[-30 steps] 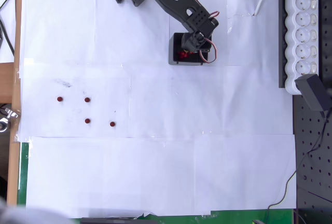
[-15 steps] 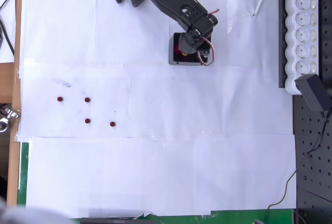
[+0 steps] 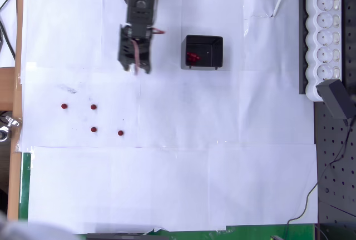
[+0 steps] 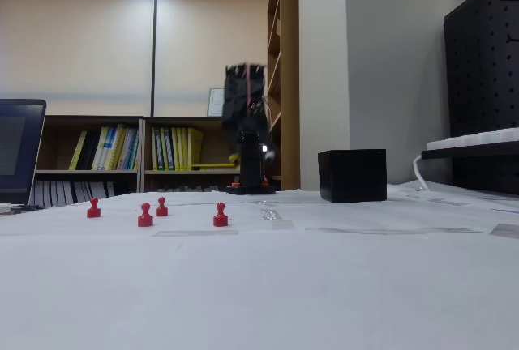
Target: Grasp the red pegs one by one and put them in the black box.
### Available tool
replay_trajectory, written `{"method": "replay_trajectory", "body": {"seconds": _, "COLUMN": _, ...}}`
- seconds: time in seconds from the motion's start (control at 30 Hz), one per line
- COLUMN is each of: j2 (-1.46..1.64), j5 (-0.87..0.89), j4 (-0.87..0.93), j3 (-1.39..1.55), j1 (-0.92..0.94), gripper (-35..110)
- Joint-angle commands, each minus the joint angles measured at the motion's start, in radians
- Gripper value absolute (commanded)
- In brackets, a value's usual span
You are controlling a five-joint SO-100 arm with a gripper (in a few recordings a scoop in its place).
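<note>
once over black box (image 3: 203, 51), arm (image 3: 136, 23) left

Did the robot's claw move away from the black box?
Yes. In the overhead view the gripper has swung left, off the black box, which stayed put, and now hangs above the paper.

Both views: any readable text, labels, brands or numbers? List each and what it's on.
None readable.
Book spines on the shelf: any print too small and blurred.
Framed sheet on the shelf: blurred.
Power strip: no legible marking.
Black box, arm, red pegs, paper: no text seen.
</note>
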Motion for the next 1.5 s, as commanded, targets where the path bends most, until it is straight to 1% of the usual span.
{"method": "replay_trajectory", "body": {"seconds": 0.0, "j2": -0.015, "j5": 0.051, "j4": -0.413, "j3": -0.129, "j1": 0.095, "gripper": 23}}
{"method": "replay_trajectory", "body": {"seconds": 0.07, "j2": 0.043, "j5": 0.064, "j4": -0.661, "j3": -0.221, "j1": 0.117, "gripper": 23}}
{"method": "replay_trajectory", "body": {"seconds": 0.1, "j2": 0.074, "j5": 0.064, "j4": -0.752, "j3": -0.252, "j1": 0.123, "gripper": 23}}
{"method": "replay_trajectory", "body": {"seconds": 0.13, "j2": 0.095, "j5": 0.063, "j4": -0.788, "j3": -0.258, "j1": 0.129, "gripper": 23}}
{"method": "replay_trajectory", "body": {"seconds": 0.33, "j2": 0.221, "j5": 0.031, "j4": -0.864, "j3": -0.19, "j1": 0.147, "gripper": 23}}
{"method": "replay_trajectory", "body": {"seconds": 0.5, "j2": 0.425, "j5": 0.048, "j4": -0.96, "j3": -0.092, "j1": 0.176, "gripper": 23}}
{"method": "replay_trajectory", "body": {"seconds": 0.67, "j2": 0.592, "j5": 0.035, "j4": -0.956, "j3": 0.06, "j1": 0.196, "gripper": 23}}
{"method": "replay_trajectory", "body": {"seconds": 0.83, "j2": 0.681, "j5": 0.003, "j4": -0.951, "j3": 0.15, "j1": 0.196, "gripper": 23}}
{"method": "replay_trajectory", "body": {"seconds": 1.1, "j2": 0.775, "j5": -0.054, "j4": -0.991, "j3": 0.21, "j1": 0.184, "gripper": 23}}
{"method": "replay_trajectory", "body": {"seconds": 1.47, "j2": 0.827, "j5": -0.072, "j4": -0.992, "j3": 0.261, "j1": 0.172, "gripper": 23}}
